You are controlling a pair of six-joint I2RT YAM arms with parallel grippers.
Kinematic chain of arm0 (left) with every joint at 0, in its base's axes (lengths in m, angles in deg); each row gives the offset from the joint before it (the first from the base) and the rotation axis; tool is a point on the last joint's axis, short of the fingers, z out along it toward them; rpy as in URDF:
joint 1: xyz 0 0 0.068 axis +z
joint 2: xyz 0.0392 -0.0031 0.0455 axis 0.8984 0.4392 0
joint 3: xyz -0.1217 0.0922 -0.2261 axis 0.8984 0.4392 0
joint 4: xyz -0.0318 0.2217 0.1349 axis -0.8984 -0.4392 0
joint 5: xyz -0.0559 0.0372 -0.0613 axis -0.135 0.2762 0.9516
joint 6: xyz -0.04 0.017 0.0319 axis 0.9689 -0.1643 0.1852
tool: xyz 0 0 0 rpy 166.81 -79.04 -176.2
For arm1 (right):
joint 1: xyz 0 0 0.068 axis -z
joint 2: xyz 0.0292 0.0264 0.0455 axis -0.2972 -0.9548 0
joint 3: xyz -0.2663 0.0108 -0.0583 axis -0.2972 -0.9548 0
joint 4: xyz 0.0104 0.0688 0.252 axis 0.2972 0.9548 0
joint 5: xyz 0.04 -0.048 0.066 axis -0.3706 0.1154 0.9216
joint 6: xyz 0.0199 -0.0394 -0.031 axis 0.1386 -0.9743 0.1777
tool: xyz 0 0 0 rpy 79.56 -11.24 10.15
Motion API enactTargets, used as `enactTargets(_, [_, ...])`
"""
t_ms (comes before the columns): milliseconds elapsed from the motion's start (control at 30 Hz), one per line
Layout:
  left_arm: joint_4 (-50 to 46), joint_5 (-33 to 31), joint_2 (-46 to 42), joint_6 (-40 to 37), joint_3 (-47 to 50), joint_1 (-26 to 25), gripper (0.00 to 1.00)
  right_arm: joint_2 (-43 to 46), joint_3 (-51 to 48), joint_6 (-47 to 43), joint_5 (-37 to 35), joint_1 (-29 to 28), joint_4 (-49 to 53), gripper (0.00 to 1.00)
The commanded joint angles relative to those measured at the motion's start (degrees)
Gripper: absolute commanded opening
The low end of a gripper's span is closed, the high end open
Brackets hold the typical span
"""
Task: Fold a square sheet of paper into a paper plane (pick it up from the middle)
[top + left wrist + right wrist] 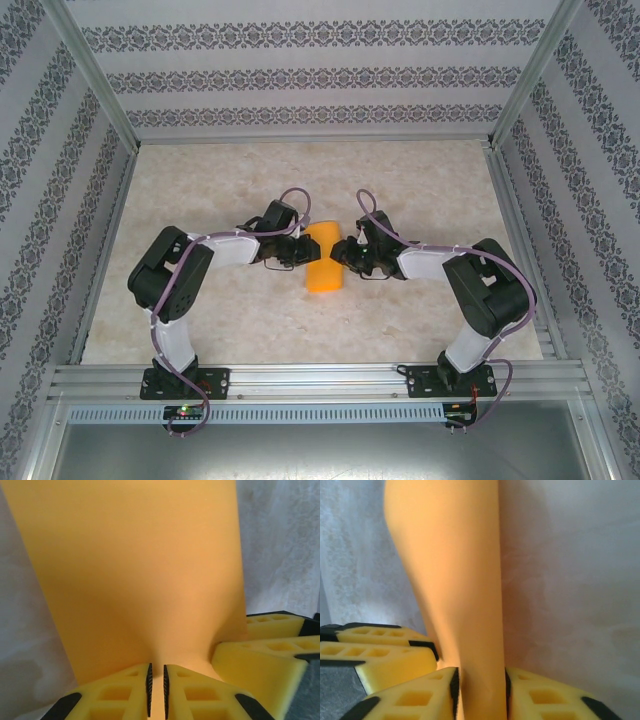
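We hold orange sheet (pixel 135 570) pinched in left jaws (nearly together); right jaws stand apart, sheet between them. Best keep pinch firm, edges aligned.

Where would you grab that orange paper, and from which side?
Probably midway along a long edge, coming in low from the left or right. The orange paper is a narrow strip bowed up off the table, so its side edges offer a lip to pinch.

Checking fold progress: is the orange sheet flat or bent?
Bent: the square sheet of paper bows in a curve, looking narrow from above; no sharp crease visible.
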Motion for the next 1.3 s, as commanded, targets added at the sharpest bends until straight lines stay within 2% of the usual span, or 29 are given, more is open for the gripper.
enactTargets(0, [0.94, -0.14, 1.58, -1.41, -1.52, -0.88, 0.16, 2.62, 0.95, -4.84, -2.43, 0.76, 6.29, 0.37])
enactTargets(367, [1.18, 0.23, 3.30, -2.16, -2.20, -1.15, 0.17, 2.27, 5.99, -12.50, -6.00, 0.93, 14.36, 0.41])
enactTargets(667, [0.76, 1.45, 3.97, -2.94, -3.71, -1.17, 0.18, -3.12, 12.97, -16.38, -7.42, 1.17, 19.25, 0.42])
enactTargets(1067, [-1.10, 2.07, 3.20, -4.18, -4.93, -1.14, 0.21, -5.42, 16.40, -20.10, -12.33, 0.93, 24.87, 0.42])
enactTargets(1267, [-2.80, 2.08, 1.91, -4.93, -5.87, -1.14, 0.23, -7.06, 17.19, -19.99, -11.76, 1.09, 24.55, 0.42])
